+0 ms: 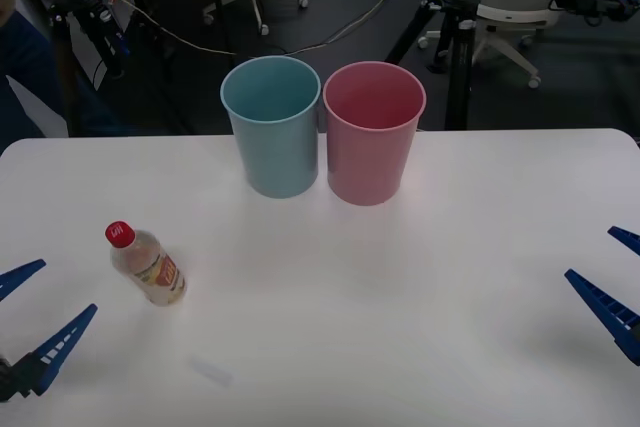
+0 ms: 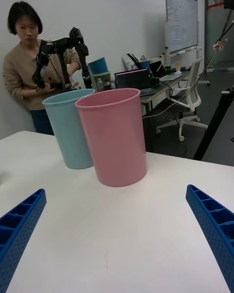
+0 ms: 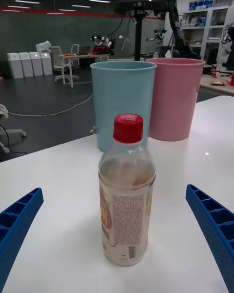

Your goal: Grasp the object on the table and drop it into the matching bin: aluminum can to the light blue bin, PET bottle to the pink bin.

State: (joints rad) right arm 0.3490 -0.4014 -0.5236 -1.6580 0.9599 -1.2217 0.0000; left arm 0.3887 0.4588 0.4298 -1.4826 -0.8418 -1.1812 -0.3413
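The PET bottle [image 1: 148, 265], clear with a red cap and a yellow-orange label, stands upright on the white table [image 1: 400, 327] at the left; in the left wrist view the bottle [image 3: 126, 195] stands a short way ahead of the fingers. My left gripper [image 1: 28, 317] is open at the table's left front, just left of the bottle and apart from it. My right gripper [image 1: 612, 282] is open at the right edge, holding nothing. The light blue bin [image 1: 272, 125] and the pink bin [image 1: 373, 131] stand side by side at the table's back middle, pink on the right.
Both bins show upright and close together in the wrist views: pink bin [image 2: 114, 136], light blue bin [image 2: 69, 127]. Past the table's far edge are a tripod [image 1: 455, 37] and office chairs. A wide bare stretch of table lies between the bottle and the right gripper.
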